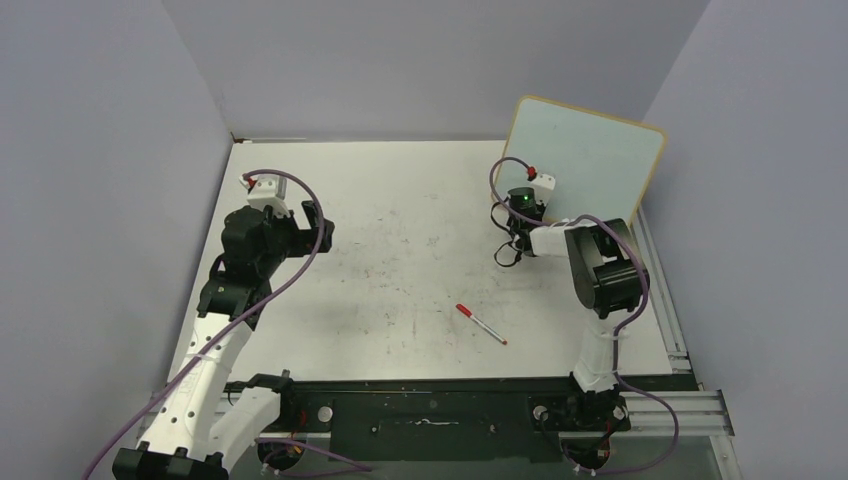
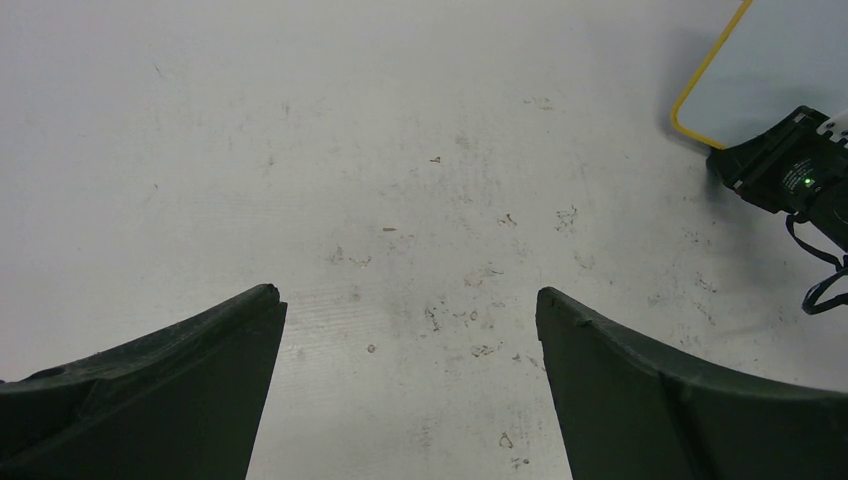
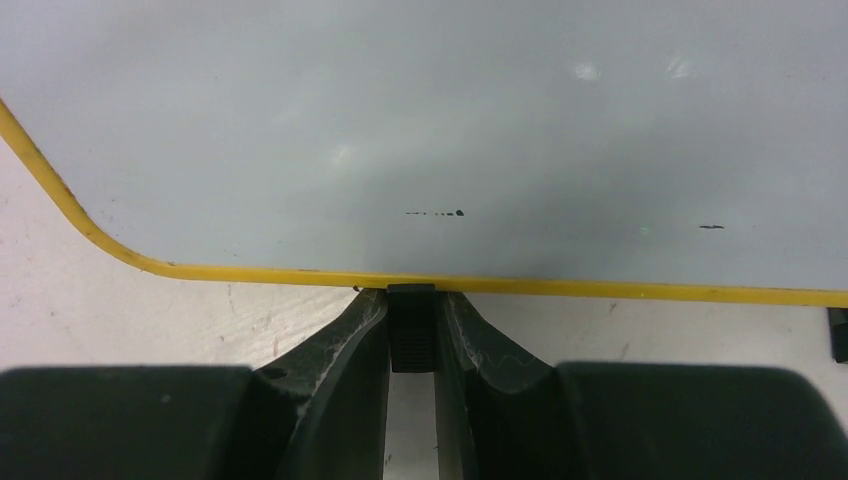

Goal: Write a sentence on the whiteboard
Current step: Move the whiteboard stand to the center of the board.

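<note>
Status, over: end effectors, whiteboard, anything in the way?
Left end effector open, empty. Right end effector shut on clip foot. Whiteboard blank. Marker loose on table.

The top view looks down over the desk from behind. The left wrist view faces across it toward the whiteboard; the right wrist view sits close against that board's bottom edge.
</note>
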You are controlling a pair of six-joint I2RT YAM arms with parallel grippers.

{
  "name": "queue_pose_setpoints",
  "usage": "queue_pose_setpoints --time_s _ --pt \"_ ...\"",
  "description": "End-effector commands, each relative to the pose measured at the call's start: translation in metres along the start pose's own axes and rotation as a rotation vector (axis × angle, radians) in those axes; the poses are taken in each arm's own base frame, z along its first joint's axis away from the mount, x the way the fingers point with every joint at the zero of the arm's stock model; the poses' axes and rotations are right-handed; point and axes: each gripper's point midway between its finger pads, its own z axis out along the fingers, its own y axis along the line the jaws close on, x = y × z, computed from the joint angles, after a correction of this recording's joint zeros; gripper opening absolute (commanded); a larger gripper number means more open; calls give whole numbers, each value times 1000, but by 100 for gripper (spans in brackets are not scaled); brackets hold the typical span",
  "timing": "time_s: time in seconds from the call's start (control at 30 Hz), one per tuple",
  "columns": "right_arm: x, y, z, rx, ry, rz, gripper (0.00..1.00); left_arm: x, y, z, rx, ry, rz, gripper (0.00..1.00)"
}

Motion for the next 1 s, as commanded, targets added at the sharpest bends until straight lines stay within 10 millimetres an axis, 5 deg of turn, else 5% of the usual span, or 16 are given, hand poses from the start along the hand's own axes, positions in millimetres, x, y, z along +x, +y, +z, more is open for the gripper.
queue_pose_setpoints --time_s 0.0,0.97 --pt "20 7 -27 0 35 6 5 -14 -6 0 16 -50 7 96" --pt "110 76 -138 -122 73 19 5 -10 -11 -1 27 -42 14 96"
